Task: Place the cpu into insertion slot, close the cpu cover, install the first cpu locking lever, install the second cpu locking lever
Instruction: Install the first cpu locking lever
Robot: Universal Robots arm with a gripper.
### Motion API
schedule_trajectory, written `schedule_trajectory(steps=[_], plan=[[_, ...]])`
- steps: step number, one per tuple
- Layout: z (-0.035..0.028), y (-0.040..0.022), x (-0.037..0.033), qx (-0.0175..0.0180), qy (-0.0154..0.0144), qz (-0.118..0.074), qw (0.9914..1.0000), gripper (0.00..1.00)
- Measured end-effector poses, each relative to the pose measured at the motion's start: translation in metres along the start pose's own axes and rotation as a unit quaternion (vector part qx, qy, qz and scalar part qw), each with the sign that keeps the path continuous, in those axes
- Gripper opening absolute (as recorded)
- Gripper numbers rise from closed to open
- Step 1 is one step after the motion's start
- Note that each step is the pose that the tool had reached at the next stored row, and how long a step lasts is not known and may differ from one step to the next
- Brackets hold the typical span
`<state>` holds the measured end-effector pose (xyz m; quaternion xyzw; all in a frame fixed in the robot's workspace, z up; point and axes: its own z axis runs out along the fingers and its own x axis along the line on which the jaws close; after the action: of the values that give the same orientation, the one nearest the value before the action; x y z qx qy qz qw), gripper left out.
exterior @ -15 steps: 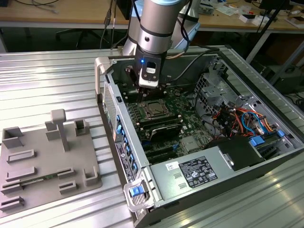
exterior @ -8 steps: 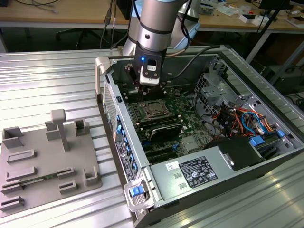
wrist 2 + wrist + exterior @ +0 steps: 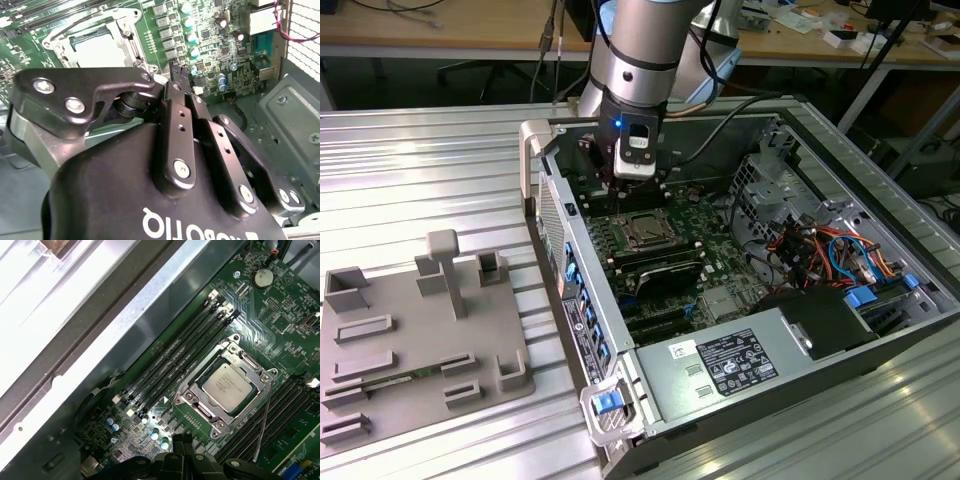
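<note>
The cpu (image 3: 226, 384), a small silvery square chip, lies in the socket on the green motherboard (image 3: 705, 215). The cpu cover (image 3: 252, 366), a thin metal frame, lies flat around it; both also show in the exterior view as one socket (image 3: 645, 232) and in the second wrist view (image 3: 131, 44). A thin wire locking lever (image 3: 264, 415) sticks out from the socket's corner over the memory slots. My gripper (image 3: 628, 185) hangs inside the case just behind the socket, apart from it. Its black fingertips meet, shut on nothing, in both wrist views (image 3: 176, 76) (image 3: 184, 444).
The open computer case (image 3: 570, 270) stands on a ribbed metal table. A power supply (image 3: 735, 365) with a white label fills its near end, with coloured cables (image 3: 820, 250) at the exterior view's right. A grey fixture plate (image 3: 420, 340) lies outside the case, to the left.
</note>
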<state>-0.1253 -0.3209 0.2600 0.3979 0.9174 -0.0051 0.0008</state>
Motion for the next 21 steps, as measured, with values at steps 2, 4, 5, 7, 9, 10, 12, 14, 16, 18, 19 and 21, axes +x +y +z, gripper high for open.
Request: schedule_trajectory(steps=[2,4,5,7,9,10,12,14,16,18,19,21], plan=[[-0.0001,-0.0008,0.0013,0.0001,0.0000,0.000,1.00000,0.11],[-0.0001,-0.0013,0.0023,0.0001,0.0000,0.000,1.00000,0.11],[-0.0001,-0.0011,0.0026,0.0001,0.0000,-0.001,1.00000,0.11],[-0.0001,-0.0003,0.0034,0.0000,-0.0001,-0.006,0.99998,0.11],[-0.0001,-0.0001,0.0036,-0.0001,-0.0002,-0.026,0.99966,0.11],[-0.0001,-0.0001,0.0037,-0.0002,-0.0004,-0.047,0.99890,0.11],[0.0000,0.0006,0.0044,-0.0004,-0.0006,-0.073,0.99732,0.11],[-0.0001,0.0020,0.0059,-0.0003,-0.0007,-0.078,0.99698,0.11],[-0.0001,0.0023,0.0063,-0.0003,-0.0007,-0.078,0.99697,0.11],[-0.0001,0.0029,0.0068,-0.0004,-0.0007,-0.078,0.99698,0.11],[-0.0001,0.0029,0.0068,-0.0004,-0.0007,-0.078,0.99698,0.11],[-0.0001,0.0029,0.0069,-0.0004,-0.0007,-0.078,0.99697,0.11]])
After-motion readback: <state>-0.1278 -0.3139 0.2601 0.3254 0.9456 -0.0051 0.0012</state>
